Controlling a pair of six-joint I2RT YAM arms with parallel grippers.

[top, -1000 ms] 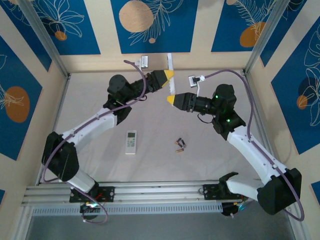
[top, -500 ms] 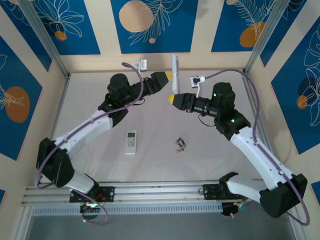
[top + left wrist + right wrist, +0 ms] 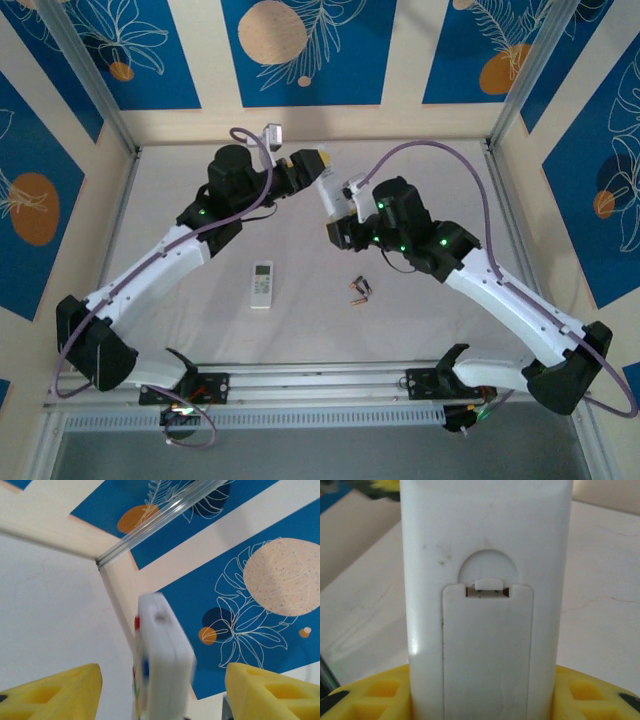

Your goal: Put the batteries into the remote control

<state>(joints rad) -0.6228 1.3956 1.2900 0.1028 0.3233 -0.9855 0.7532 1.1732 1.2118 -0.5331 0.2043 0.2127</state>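
- My right pincer (image 3: 480, 700) is clamped on the white remote (image 3: 485, 555); the yellow pads press on both its long sides near one end.
- The rest of the remote sticks out past the pads, crosswise to my right fingers.
- The battery cover (image 3: 487, 650) faces the right wrist camera. It is on, with its latch tab seated.
- My left pincer (image 3: 161, 695) stands apart, one yellow tip on each side of the remote's free end.
- There is a gap on both sides, so the left tips don't touch the remote.
- From the left wrist I see the remote's edge and a few coloured buttons; it's blurred.
- From above, the remote sits tilted between the two pincers, up off the table (image 3: 320, 330).
- The batteries (image 3: 359, 290) lie on the table, toward my bases from the right pincer and well apart from it. They are bunched together; I can't tell how many.
- Neither pincer touches the batteries.
- The small remote (image 3: 262, 284) lies flat on the table, toward my bases from the left pincer and well apart from it.
- The batteries lie on the right-arm side of the small remote, well apart from it.
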